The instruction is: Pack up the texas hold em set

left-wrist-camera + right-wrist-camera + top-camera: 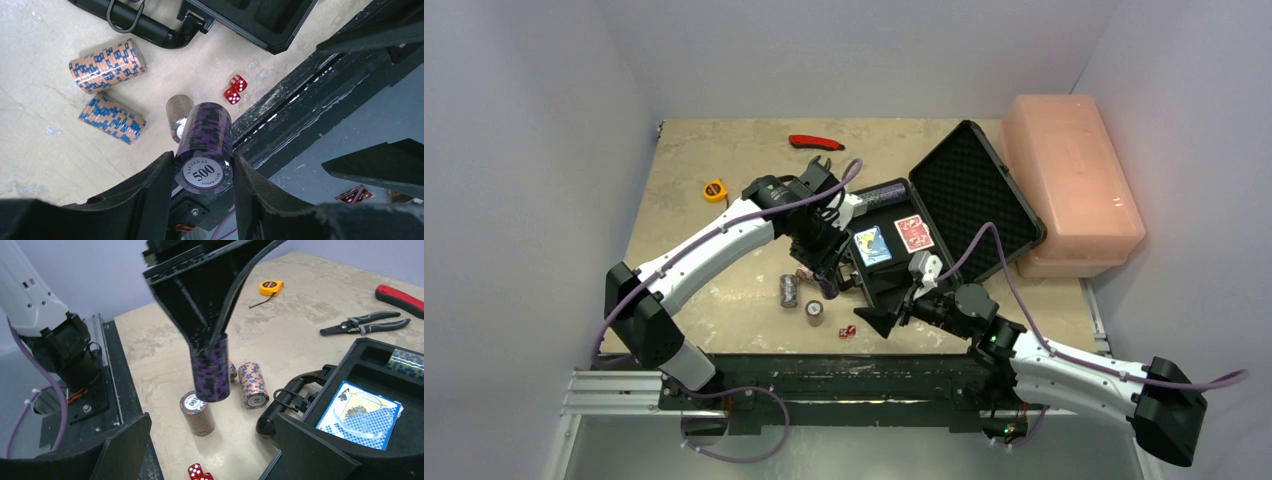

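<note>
My left gripper (202,175) is shut on a purple "500" chip stack (205,142) and holds it upright above the table, left of the open black case (969,190). In the right wrist view the purple stack (212,367) hangs just over an upright brown "100" stack (197,414). Two orange-and-blue stacks (107,65) (112,119) lie on their sides near the case handle (125,17). Two red dice (235,90) sit by the near edge. Blue deck (873,245) and red deck (914,232) lie in the case. My right gripper (215,440) is open and empty, well above the table by the case's near corner.
A pink plastic box (1069,180) stands right of the case lid. Pliers (365,322), a red-handled tool (814,142) and a yellow tape measure (714,189) lie at the back of the table. A black rail (824,375) runs along the near edge.
</note>
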Robot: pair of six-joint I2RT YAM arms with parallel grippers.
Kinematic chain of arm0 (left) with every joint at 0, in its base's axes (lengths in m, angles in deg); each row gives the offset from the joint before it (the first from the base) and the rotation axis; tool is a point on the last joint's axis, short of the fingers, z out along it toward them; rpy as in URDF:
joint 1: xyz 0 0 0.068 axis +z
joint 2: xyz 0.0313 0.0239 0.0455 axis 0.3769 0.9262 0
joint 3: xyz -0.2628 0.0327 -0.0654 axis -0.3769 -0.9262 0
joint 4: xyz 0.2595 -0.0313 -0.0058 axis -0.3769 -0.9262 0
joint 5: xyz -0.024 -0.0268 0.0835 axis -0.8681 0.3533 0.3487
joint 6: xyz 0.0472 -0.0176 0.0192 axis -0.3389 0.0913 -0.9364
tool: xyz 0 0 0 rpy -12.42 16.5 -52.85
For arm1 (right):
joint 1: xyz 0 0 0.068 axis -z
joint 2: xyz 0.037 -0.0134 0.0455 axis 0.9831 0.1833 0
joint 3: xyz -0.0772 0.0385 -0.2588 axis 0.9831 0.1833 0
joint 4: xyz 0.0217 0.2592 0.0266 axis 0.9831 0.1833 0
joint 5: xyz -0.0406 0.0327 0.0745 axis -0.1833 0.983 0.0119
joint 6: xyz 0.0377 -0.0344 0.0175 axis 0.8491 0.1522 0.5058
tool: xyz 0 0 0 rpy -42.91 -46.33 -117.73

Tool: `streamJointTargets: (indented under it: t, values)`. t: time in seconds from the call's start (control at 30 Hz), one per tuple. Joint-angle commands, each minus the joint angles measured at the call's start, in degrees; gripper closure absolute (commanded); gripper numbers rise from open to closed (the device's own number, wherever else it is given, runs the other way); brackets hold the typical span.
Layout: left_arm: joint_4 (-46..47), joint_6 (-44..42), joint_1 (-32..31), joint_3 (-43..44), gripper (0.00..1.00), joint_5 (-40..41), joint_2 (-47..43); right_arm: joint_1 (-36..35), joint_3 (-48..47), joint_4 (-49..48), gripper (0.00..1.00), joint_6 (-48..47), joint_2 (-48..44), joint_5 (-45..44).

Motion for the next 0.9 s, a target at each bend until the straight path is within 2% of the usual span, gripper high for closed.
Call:
streamJointTargets:
  t: [0.0, 0.4, 0.57, 0.87]
  values:
    - [4.7, -1.1, 1.8, -0.8, 1.0, -7.2, -3.1, -3.0, 0.9, -6.8, 0.01, -6.0, 1.5, -4.5]
    - [7.4, -1.7, 3.1, -4.8, 1.0, -12.3, -6.0, -7.1, -1.1, -6.3, 0.01, -14.4, 7.2, -5.6]
    - [7.7, -1.7, 3.5, -5.2, 1.0, -12.7, -6.4, -7.9, -2.8, -5.2, 0.09, -16.3, 9.4, -6.9]
    - [9.0, -1.3, 3.7, -6.1, 1.0, -15.4, -7.0, -8.6, -3.8, -8.8, 0.11, -18.0, 12.9, -7.4]
